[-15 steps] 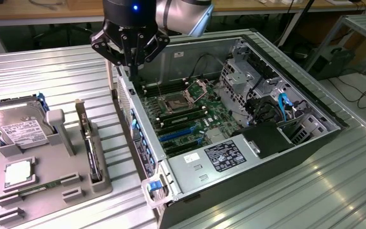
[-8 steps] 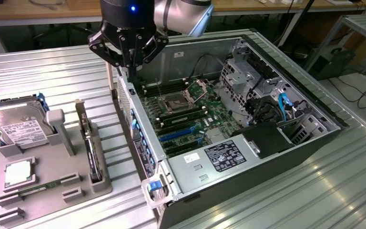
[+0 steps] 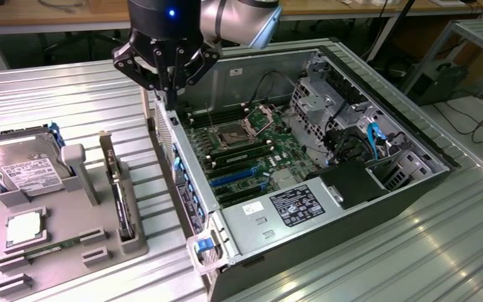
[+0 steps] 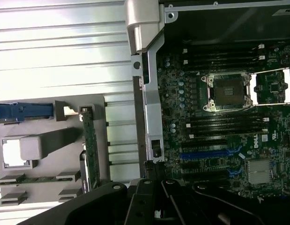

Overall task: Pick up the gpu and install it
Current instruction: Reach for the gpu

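The gpu (image 3: 121, 189) stands on its long edge in a slot of the grey holder (image 3: 65, 258) at the exterior view's left, silver bracket end towards the back. In the wrist view the gpu (image 4: 88, 150) appears as a thin green strip in that holder (image 4: 55, 140). My gripper (image 3: 171, 94) hangs above the left wall of the open computer case (image 3: 183, 182), well above and behind the gpu. Its fingers are drawn together with nothing between them. Blue expansion slots (image 3: 233, 177) (image 4: 205, 153) lie on the motherboard (image 3: 250, 148).
The holder also carries a silver hard drive (image 3: 23, 168), a processor chip (image 3: 25, 225) and a narrow RAM stick (image 3: 53, 245). Inside the case sit a power supply (image 3: 288, 211), drive cage (image 3: 334, 100) and cables (image 3: 374, 141). The ribbed metal table (image 3: 73, 100) surrounds everything.
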Controlling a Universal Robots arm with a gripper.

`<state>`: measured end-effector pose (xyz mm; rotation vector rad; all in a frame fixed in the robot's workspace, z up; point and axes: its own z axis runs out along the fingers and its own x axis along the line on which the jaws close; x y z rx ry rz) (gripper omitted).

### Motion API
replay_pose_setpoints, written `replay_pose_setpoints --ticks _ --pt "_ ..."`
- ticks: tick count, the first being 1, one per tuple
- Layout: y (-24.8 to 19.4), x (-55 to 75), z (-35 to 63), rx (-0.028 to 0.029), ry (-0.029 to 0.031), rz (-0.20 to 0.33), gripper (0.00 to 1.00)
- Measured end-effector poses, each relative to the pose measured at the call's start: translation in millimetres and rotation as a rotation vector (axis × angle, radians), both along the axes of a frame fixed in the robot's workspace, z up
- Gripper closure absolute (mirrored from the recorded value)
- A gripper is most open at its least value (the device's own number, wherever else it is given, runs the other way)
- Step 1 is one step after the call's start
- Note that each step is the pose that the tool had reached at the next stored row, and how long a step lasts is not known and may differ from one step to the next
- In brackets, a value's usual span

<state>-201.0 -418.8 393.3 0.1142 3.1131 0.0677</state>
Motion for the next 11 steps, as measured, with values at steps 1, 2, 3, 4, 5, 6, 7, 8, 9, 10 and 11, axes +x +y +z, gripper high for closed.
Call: replay_pose_setpoints --ticks 1,2,3,4,5,6,7,8,9,10,11 --pt "-0.4 -0.6 0.0 0.0 0.0 0.0 0.89" --pt "-1.0 -1.4 0.0 0.0 0.0 0.0 0.89" --pt "-1.7 -2.4 0.0 0.0 0.0 0.0 0.89" --pt "-2.1 -3.0 0.0 0.0 0.0 0.0 0.89" --pt "-2.6 -3.7 0.0 0.0 0.0 0.001 0.89" --pt "-3.1 -4.6 0.0 0.0001 0.0 0.001 0.89" --pt "-3.4 -5.2 0.0 0.0 0.0 0.001 0.89" --pt "-3.9 -5.9 0.0 0.0 0.0 0.001 0.89" --pt "-4.3 -6.5 0.0 0.0 0.0 0.001 0.89" --pt "-4.7 -7.1 0.0 0.0001 0.0 0.001 0.89" --pt "-5.0 -7.7 0.0 0.0 0.0 0.001 0.89"
